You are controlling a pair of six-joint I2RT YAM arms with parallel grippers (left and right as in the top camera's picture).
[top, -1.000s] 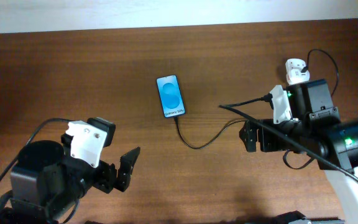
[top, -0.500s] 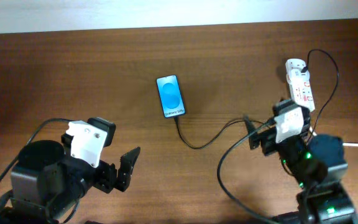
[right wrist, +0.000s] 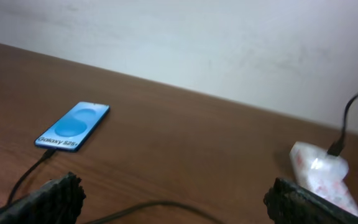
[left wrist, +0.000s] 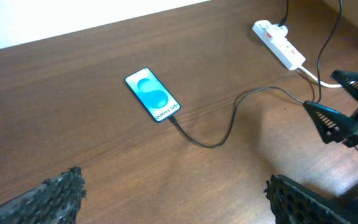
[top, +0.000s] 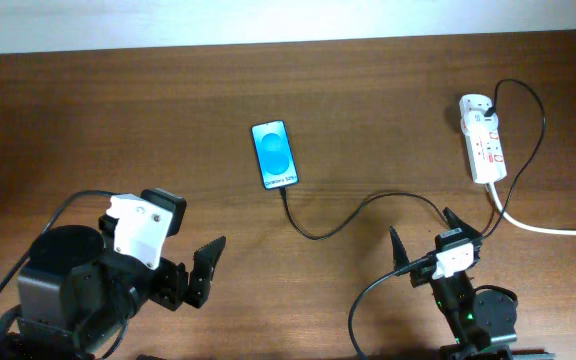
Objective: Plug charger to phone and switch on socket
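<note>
The phone (top: 275, 154) lies flat at the table's middle, its blue screen lit. The black charger cable (top: 313, 234) runs from the phone's near edge, where its tip meets the phone, and curves right and up to its black plug in the white socket (top: 483, 145) at the far right. My right gripper (top: 426, 238) is open and empty near the front, well short of the socket. My left gripper (top: 203, 272) is open and empty at the front left. The left wrist view shows the phone (left wrist: 153, 95), cable (left wrist: 229, 124) and socket (left wrist: 279, 45). The right wrist view shows the phone (right wrist: 73, 126) and socket (right wrist: 322, 171).
The socket's thick white cord (top: 553, 229) runs off the right edge. The black cable (top: 542, 110) loops behind the socket. A pale wall (right wrist: 197, 43) stands behind the table's far edge. The right arm's own black lead (top: 368, 295) curls at the front.
My right arm has drawn back from over the socket to the table's front, leaving the socket uncovered. The left arm, the phone and the cable have not moved.
</note>
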